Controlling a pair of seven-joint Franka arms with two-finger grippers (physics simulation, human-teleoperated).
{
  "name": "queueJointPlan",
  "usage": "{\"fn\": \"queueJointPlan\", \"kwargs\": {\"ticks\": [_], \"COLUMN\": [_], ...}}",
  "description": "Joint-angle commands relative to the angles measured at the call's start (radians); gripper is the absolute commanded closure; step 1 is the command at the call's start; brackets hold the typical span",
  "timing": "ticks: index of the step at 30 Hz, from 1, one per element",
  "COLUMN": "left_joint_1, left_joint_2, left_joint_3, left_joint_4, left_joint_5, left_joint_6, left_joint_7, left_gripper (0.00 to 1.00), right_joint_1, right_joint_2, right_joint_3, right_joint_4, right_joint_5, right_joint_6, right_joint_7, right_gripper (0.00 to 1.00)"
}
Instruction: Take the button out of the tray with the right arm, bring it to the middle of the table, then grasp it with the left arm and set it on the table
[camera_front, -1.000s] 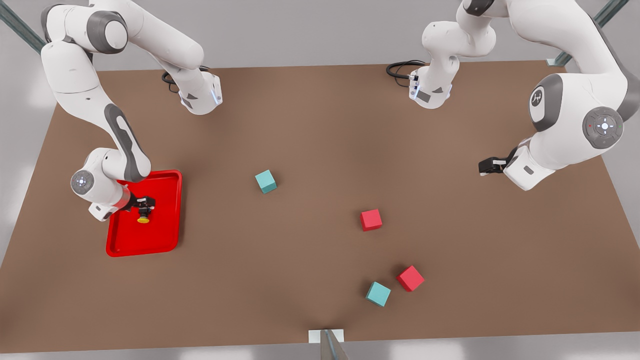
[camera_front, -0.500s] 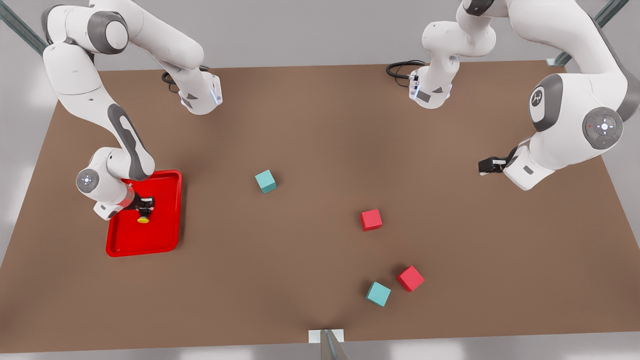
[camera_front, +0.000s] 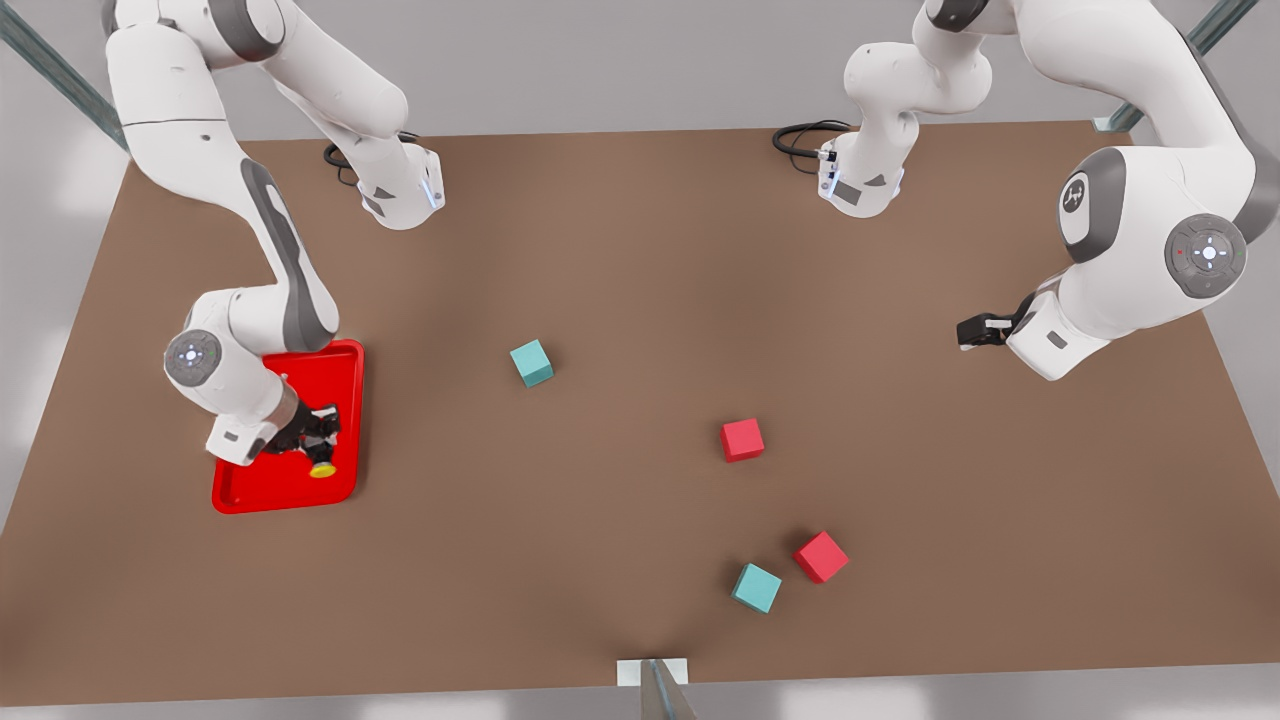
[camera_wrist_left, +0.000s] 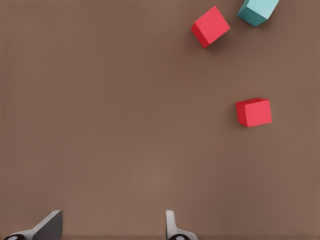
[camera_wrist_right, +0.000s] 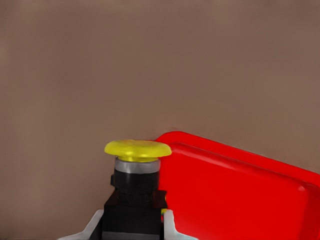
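Both right pincer (camera_front: 318, 440) fingers clamp the button (camera_front: 322, 467) above the tray (camera_front: 350, 400); left pincer (camera_front: 968, 332) gapes.

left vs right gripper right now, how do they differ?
Left gripper hangs open and empty over bare table at the front view's right, that arm waiting. Right gripper is shut on the button, over the tray at the front view's left. Both are black and two-fingered.
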Motion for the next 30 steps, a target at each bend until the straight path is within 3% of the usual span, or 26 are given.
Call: {"fn": "queueJointPlan", "kwargs": {"ticks": [1, 9, 17, 20, 25, 30], "left_joint_1": [0.000, 0.000, 0.000, 0.000, 0.000, 0.000], "left_joint_2": [-0.002, -0.002, 0.000, 0.000, 0.004, 0.006], "left_joint_3": [0.000, 0.001, 0.001, 0.000, 0.001, 0.001], "left_joint_4": [0.000, 0.000, 0.000, 0.000, 0.000, 0.000], "left_joint_5": [0.001, 0.001, 0.001, 0.001, 0.001, 0.001], "left_joint_6": [0.000, 0.000, 0.003, 0.004, 0.006, 0.006], "left_joint_7": [0.000, 0.000, 0.000, 0.000, 0.000, 0.000], "left_gripper": [0.00, 0.00, 0.00, 0.00, 0.00, 0.00], "right_joint_1": [0.041, 0.463, 0.908, 1.065, 1.276, 1.316], "right_joint_2": [0.004, 0.031, 0.340, 0.509, 0.661, 0.735], "right_joint_3": [0.025, 0.025, 0.014, -0.075, -0.267, -0.296], "right_joint_4": [0.037, 0.148, 0.537, 0.800, 1.051, 1.143], "right_joint_5": [-0.016, -0.006, 0.043, 0.047, 0.055, 0.066], "right_joint_6": [-0.170, -0.257, -0.257, -0.280, -0.285, -0.272], "right_joint_7": [0.191, 0.710, 1.253, 1.359, 1.517, 1.587], "right_gripper": [0.61, 0.61, 0.61, 0.60, 0.59, 0.59]}}
